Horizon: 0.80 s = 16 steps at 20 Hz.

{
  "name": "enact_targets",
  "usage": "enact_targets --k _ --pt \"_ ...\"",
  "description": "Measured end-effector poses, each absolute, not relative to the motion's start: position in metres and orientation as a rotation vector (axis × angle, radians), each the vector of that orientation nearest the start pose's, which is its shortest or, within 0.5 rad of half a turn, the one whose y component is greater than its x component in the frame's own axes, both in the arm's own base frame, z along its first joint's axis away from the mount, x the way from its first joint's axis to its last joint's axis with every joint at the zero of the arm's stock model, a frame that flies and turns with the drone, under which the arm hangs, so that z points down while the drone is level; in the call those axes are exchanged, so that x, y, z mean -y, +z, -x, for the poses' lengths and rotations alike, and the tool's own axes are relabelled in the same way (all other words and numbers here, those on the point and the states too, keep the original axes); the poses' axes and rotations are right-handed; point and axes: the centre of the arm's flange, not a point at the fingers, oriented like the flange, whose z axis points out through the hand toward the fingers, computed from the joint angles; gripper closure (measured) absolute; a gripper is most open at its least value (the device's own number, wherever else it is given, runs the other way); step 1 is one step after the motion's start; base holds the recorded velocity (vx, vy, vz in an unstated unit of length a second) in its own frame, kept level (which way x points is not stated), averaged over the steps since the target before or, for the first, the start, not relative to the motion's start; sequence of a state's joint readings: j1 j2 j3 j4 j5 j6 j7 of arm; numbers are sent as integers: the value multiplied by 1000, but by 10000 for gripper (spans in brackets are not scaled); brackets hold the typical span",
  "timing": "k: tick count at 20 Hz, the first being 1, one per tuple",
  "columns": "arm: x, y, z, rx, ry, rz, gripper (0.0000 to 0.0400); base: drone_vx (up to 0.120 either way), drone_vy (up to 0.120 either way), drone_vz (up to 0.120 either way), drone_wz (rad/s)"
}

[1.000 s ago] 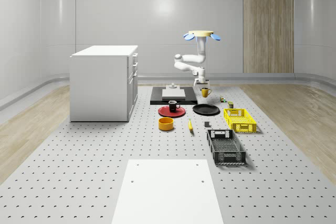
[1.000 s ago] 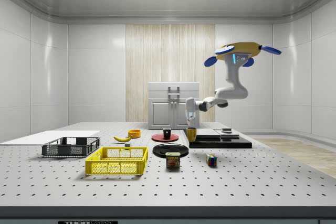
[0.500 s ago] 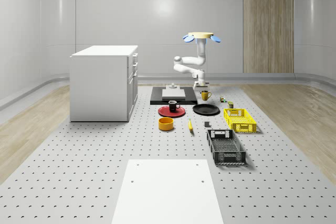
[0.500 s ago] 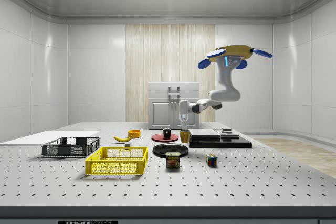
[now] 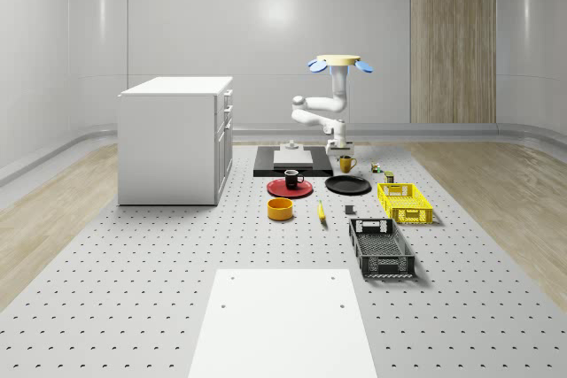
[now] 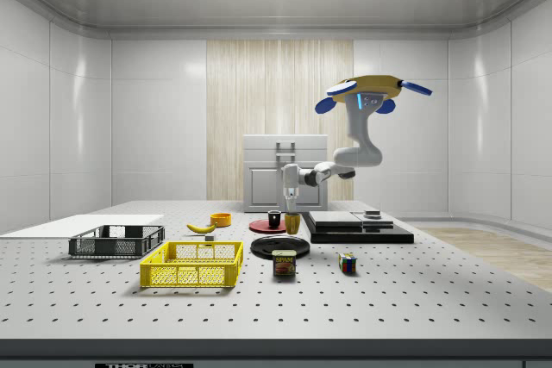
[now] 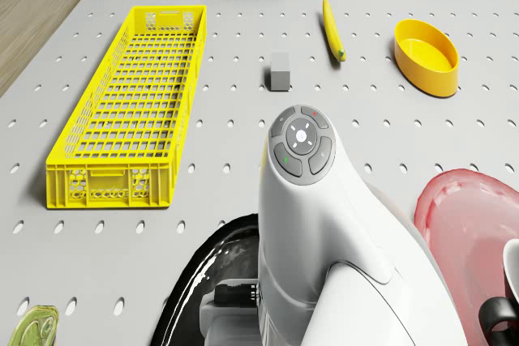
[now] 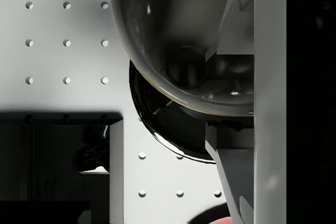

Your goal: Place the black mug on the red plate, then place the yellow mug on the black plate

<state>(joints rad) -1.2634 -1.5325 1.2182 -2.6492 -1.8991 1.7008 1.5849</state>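
- Hand [image 6: 291, 204] grips the yellow mug [image 6: 292, 222] by its rim, low by the far edge of the black plate [image 6: 280, 246] — apparently not yet touching it.
- Drone [image 6: 362, 92] hovers above the black slab [image 6: 358, 232].
- Black mug [image 5: 291, 179] sits on the red plate [image 5: 290, 189].
- Risk: released off-centre, the mug could tip off the plate's rim onto the counter [image 5: 177, 254].
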Motion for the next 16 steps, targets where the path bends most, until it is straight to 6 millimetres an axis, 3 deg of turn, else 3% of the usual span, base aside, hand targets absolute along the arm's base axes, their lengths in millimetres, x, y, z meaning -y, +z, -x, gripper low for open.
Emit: enact_targets --k 6,16 --pt "-44 557 -359 2 786 -1 290 120 0 0 0" --pt "-44 588 -359 2 786 -1 290 0 0 0 0"
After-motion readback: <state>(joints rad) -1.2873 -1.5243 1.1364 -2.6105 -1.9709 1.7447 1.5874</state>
